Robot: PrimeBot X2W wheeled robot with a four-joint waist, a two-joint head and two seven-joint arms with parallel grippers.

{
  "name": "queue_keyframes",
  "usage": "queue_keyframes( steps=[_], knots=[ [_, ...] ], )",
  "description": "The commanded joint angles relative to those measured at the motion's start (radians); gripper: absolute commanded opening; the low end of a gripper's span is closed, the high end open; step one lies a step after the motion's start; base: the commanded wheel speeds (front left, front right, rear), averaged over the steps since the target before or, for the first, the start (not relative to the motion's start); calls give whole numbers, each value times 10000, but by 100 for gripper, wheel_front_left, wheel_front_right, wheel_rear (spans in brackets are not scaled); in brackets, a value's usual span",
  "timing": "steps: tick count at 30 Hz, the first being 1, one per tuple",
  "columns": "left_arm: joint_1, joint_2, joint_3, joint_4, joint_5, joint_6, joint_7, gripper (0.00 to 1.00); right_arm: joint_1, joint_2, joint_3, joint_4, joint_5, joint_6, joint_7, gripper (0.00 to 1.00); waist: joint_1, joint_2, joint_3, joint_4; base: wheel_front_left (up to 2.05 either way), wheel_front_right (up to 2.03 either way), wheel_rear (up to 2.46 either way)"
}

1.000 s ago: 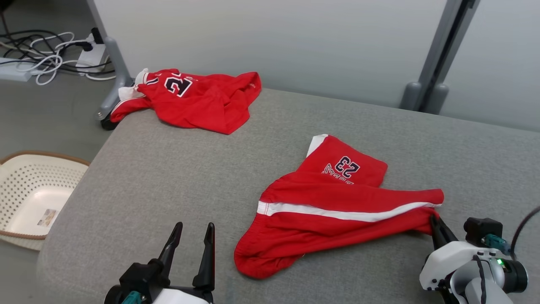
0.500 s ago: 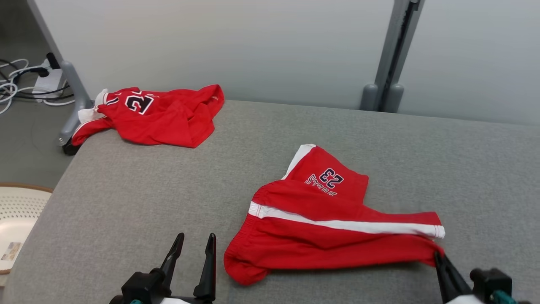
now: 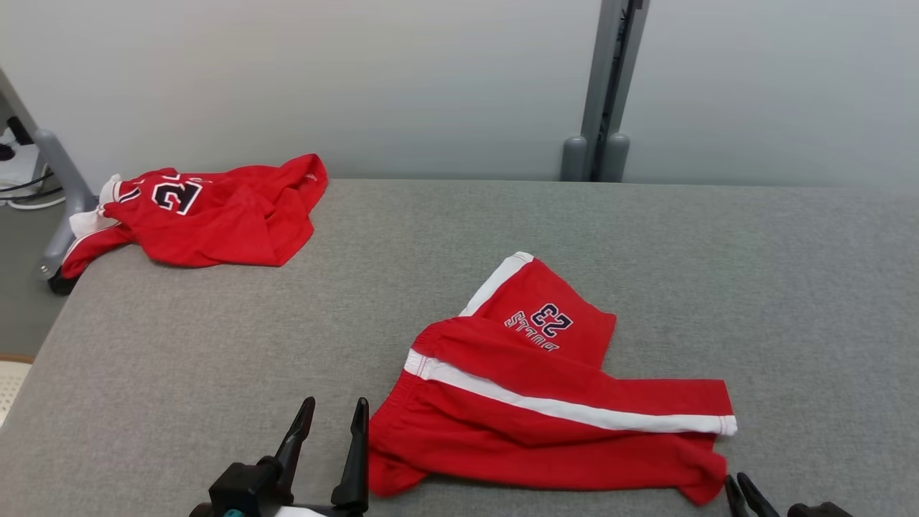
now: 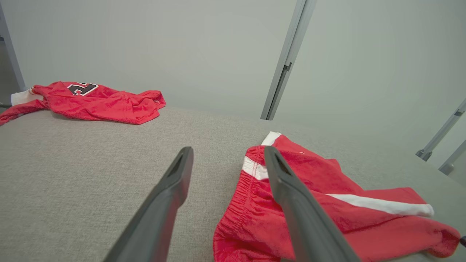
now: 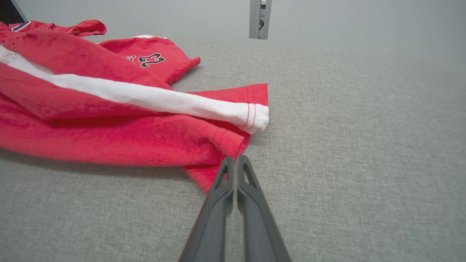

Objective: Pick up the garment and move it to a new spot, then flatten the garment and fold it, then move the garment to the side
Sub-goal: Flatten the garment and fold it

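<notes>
The garment (image 3: 546,409), red shorts with a white side stripe and the number 23, lies spread near the front middle of the grey padded table (image 3: 718,273). My left gripper (image 3: 334,402) stands open just left of its waistband; in the left wrist view the right finger overlaps the garment (image 4: 327,207) while the left gripper (image 4: 228,149) holds nothing. My right gripper (image 3: 735,480) is shut at the lower right. In the right wrist view the right gripper (image 5: 235,158) has its tips against the leg-hem corner of the garment (image 5: 109,120), with no cloth visible between them.
A second red garment (image 3: 208,215) lies crumpled at the table's far left corner, beside a grey frame leg (image 3: 64,187). A grey post (image 3: 607,93) stands behind the table against the pale wall. The table's left edge runs well to the left of my left arm.
The head camera has turned, shifting the whole picture left. The garment's right leg now lies drawn out flat toward the front right, and my right gripper sits at the hem corner rather than pinching it.
</notes>
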Motion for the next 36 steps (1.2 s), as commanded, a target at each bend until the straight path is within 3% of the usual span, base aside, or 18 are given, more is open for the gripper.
queue_keyframes(
  steps=[1,19,36],
  knots=[
    [-75,-15,52,46,59,-54,-1,100,84,-63,28,-40,70,2,-19,100,0,0,-22,-164,0,0,0],
    [-212,-239,408,268,128,-210,-1,100,-266,-66,-310,-1451,266,2,-18,100,0,0,-401,-974,0,0,0],
    [66,-361,922,579,629,-375,-1,100,-495,-63,-218,-2348,889,2,-13,100,0,0,-635,-739,0,0,0]
  ],
)
